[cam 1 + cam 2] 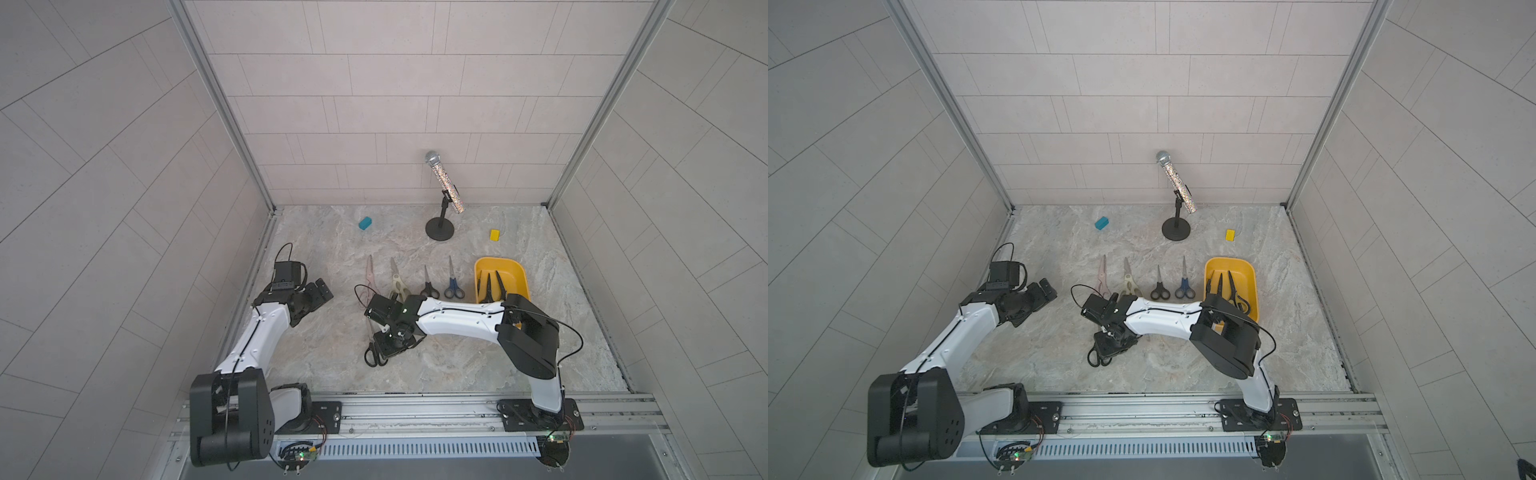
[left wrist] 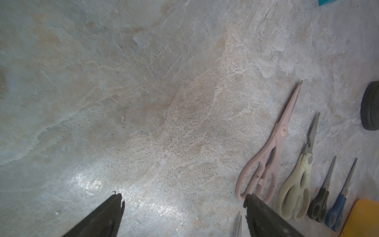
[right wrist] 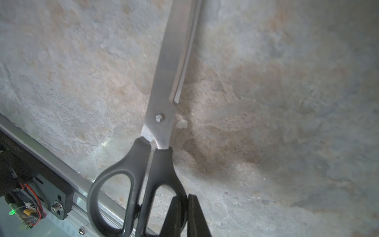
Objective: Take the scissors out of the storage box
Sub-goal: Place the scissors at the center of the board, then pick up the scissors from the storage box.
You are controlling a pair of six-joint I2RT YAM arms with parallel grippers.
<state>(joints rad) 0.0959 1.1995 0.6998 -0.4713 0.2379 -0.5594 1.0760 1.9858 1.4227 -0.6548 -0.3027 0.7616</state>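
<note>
- The right gripper [image 3: 185, 198] is clamped on one handle loop of the large steel scissors with black plastic handles [image 3: 162, 123], over the front middle of the grey marbled table [image 1: 457, 357].
- The left gripper [image 2: 182, 200] is spread wide and empty near the table's left edge.
- The shallow mustard-yellow plastic storage box [image 1: 516, 272], toward the right edge, holds black-handled scissors [image 1: 490, 286].
- Pink scissors [image 1: 368, 276], cream scissors [image 1: 397, 282], small black scissors [image 1: 428, 286] and blue scissors [image 1: 453, 286] lie in a row mid-table, beside the box.
</note>
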